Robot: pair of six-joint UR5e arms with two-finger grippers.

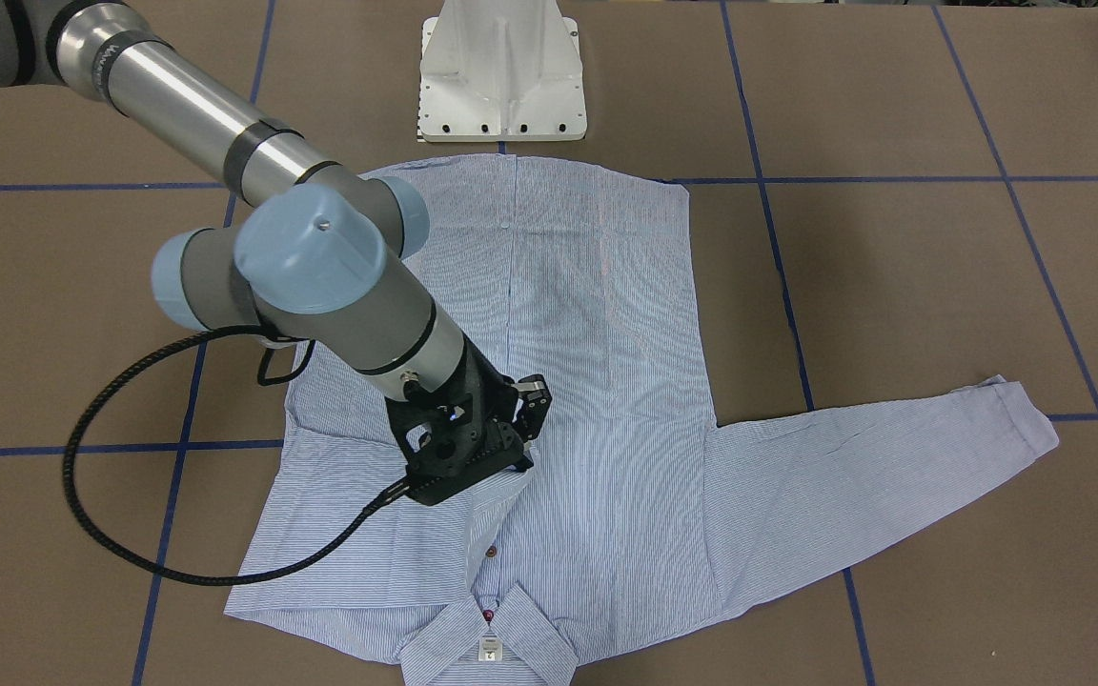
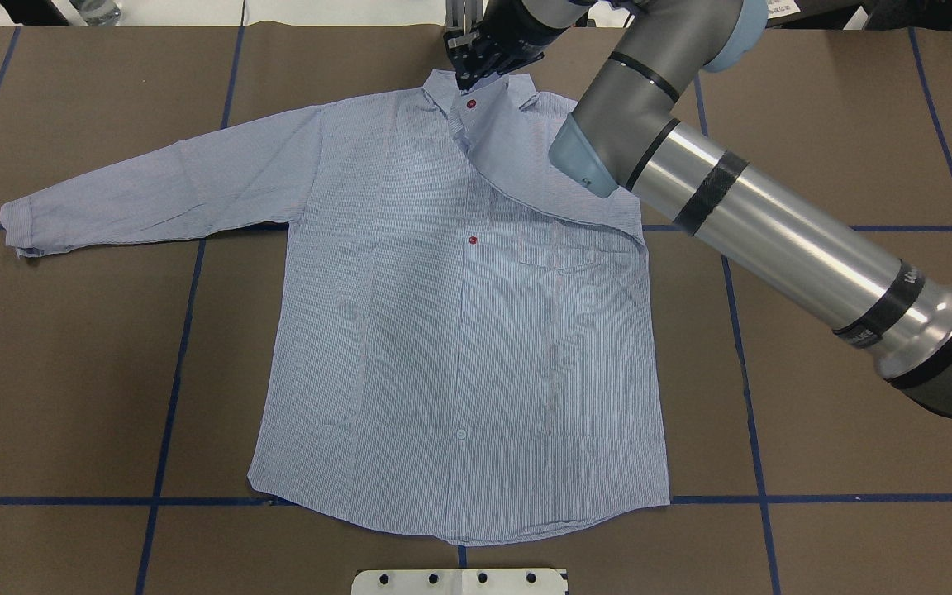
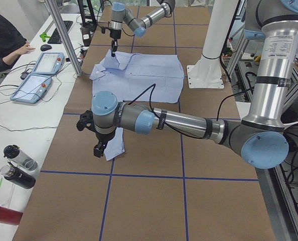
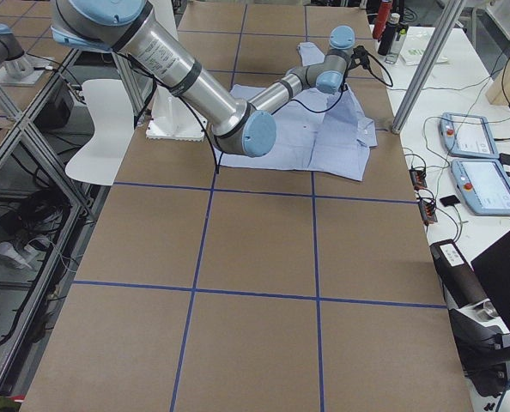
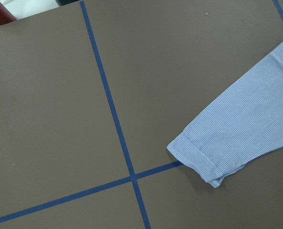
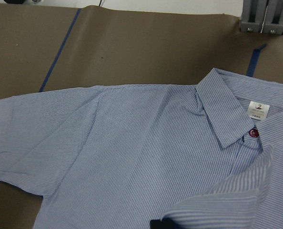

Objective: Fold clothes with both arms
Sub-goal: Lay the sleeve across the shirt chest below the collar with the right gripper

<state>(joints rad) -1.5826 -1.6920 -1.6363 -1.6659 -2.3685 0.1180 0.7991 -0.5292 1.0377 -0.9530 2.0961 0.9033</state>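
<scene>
The pinstriped shirt (image 2: pixel 459 330) lies face up on the brown table, collar (image 2: pixel 484 95) at the far edge. Its left sleeve (image 2: pixel 154 190) is spread out flat. Its right sleeve is folded across the chest toward the collar. My right gripper (image 2: pixel 469 78) hangs over the collar, shut on the end of that folded sleeve (image 6: pixel 246 191). It also shows in the front view (image 1: pixel 516 462). My left gripper (image 3: pixel 98 149) hovers high above the bare table past the left cuff (image 5: pixel 198 162). It shows only in the left side view, so I cannot tell whether it is open or shut.
The white pedestal base (image 1: pixel 501 76) stands at the shirt's hem. Blue tape lines (image 2: pixel 187 330) cross the table. An operator (image 3: pixel 1 35), tablets (image 3: pixel 36 75), bottles (image 3: pixel 18 165) and a metal pole (image 3: pixel 63 40) are beyond the far edge.
</scene>
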